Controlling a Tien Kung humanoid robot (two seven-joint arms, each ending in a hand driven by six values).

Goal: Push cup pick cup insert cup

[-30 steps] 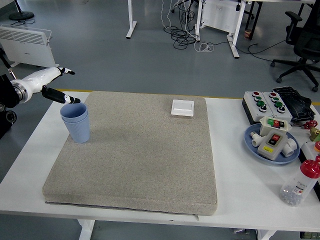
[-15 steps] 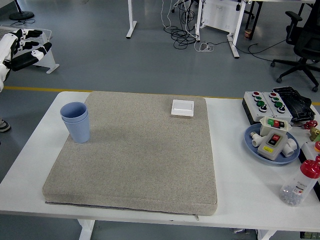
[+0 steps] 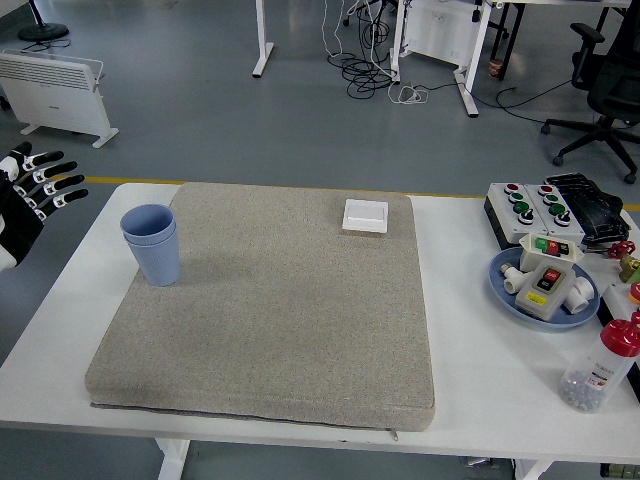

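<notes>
- The two nested pale blue plastic cups [image 3: 152, 245] stand upright on the grey fabric mat's [image 3: 270, 310] left edge.
- Left of them, apart, the black left hand [image 3: 25, 205] hangs off the table with fingers spread, empty, and looks nearest for any further reach.

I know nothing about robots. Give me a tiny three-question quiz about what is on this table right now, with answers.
1. True or false: the blue cups stand nested, one inside the other, on the grey mat.
2. Which thing lies near the mat's far edge? A) white square switch B) red-capped bottle C) blue plate
3. Fill in: the left hand is off the table's left edge, fingers spread, holding ____.

Key
1. True.
2. A, the white square switch; the red-capped bottle and the blue plate sit on the white table at the right.
3. Nothing.
</notes>
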